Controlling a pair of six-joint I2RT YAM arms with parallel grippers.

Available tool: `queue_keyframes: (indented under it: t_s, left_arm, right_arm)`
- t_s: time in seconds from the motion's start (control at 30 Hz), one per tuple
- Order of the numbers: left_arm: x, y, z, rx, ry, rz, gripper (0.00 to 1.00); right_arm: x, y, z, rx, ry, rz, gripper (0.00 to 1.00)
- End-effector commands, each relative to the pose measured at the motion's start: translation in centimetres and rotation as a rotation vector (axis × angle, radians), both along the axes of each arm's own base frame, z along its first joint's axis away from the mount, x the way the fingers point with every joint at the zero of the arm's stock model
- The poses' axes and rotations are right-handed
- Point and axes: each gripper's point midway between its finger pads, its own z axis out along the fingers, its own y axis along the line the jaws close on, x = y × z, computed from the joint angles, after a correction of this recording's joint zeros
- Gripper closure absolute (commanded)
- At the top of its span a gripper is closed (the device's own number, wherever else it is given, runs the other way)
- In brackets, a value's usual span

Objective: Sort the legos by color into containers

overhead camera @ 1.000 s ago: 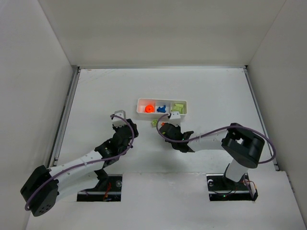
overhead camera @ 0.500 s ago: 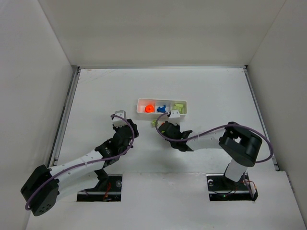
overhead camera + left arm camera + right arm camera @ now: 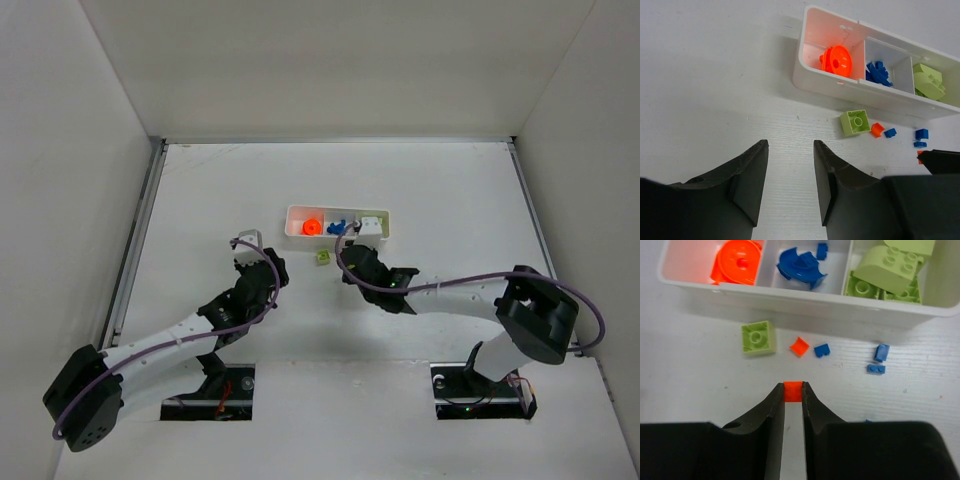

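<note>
Left gripper (image 3: 790, 147): fingers apart, nothing between them. It sits over bare table (image 3: 715, 75), near and left of the tray (image 3: 840, 82).

Right gripper (image 3: 792, 389): fingers pinched on the held orange bit (image 3: 792, 393), right at the tips. The bit is off the table. In the top view this gripper sits just on the near side of the tray, at its right end.

Loose legos on the table between the right gripper and the tray, left to right:
- green brick (image 3: 758, 338), underside up, flat
- loose orange bit (image 3: 799, 346)
- blue bit (image 3: 822, 350), just beside the orange one
- blue pair (image 3: 879, 360), further right, close together, not stacked

All lie near the tray's near wall, none touching it.

Tray has three compartments in a row:
- left: orange disc (image 3: 736, 262), leaning on the near wall
- middle: blue pieces (image 3: 801, 265), one larger curved part plus a small bit
- right: green bricks (image 3: 885, 270), piled, the top one tilted

Colours are not mixed in any compartment.
</note>
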Motion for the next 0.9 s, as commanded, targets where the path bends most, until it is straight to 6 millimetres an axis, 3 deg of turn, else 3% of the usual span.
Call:
queue_keyframes:
  t_s: [0.0,0.27,0.43,0.67,0.87]
  left_arm:
    - [0.7,-0.1,2.4,-0.057,-0.055,0.019,0.61]
    - [0.8,0.6,2.2,-0.067,-0.057,0.039,0.60]
    - [0.6,-0.6,1.5,-0.066,-0.032,0.006,0.58]
    - [0.1,-2.4,1.3,-0.100,-0.027,-0.032,0.55]
    - [-0.4,-4.0,1.0,-0.130,-0.018,-0.064,0.50]
  right_arm:
    - [0.8,3.5,4.8,0.093,-0.054,0.076,0.80]
    - [6.2,8.4,8.2,0.162,-0.060,0.132,0.80]
    - [9.8,9.8,6.9,0.142,-0.029,0.113,0.80]
    - [11.8,11.3,5.5,0.141,-0.014,0.100,0.74]
    - [12.1,11.3,6.4,0.165,-0.030,0.097,0.57]
